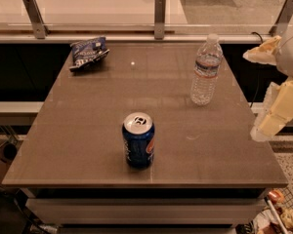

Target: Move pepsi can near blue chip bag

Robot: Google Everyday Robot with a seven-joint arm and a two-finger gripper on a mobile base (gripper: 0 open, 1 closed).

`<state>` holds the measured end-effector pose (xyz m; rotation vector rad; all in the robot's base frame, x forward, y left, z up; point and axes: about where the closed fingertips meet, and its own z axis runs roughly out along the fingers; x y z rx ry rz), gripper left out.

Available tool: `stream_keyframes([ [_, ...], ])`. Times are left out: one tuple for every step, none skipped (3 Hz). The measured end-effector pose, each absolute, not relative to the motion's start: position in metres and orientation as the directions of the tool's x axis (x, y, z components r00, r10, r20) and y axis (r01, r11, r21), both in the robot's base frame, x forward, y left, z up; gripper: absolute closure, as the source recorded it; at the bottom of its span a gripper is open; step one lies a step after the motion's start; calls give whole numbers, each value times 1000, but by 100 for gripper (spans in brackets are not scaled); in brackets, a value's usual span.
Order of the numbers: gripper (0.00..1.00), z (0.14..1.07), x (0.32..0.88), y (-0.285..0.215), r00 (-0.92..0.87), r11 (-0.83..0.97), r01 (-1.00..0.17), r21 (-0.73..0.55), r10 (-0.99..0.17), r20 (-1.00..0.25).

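Gripper (276,112) sits beyond the right edge of the table (78,130); it is open. Pepsi can (138,140) stands upright well to its left. Blue chip bag (88,51) lies farther left, at the rear.

Smooth satin tabletop (73,130), shiny metal can (138,141), crinkly foil bag (88,51), clear plastic bottle (205,74); matt cream gripper (272,117) off its right edge.

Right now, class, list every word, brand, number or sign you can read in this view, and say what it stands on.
No text reads clearly.
pepsi can: red-and-white logo only, no legible letters.
blue chip bag: white markings, too blurred.
water bottle: label too blurred.
claw, beyond the table's right edge: no text.
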<state>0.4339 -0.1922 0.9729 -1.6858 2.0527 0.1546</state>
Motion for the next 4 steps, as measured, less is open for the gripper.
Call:
stream_keyframes([
  [0, 965, 426, -169, -91, 222, -959, -176, -830, -551],
  [0, 954, 425, -141, -62, 216, -964, -153, -746, -663],
  [0, 938, 433, -108, -46, 216, -968, -127, -652, -757],
  [0, 921, 441, -81, -20, 230, -965, -124, -536, -844],
])
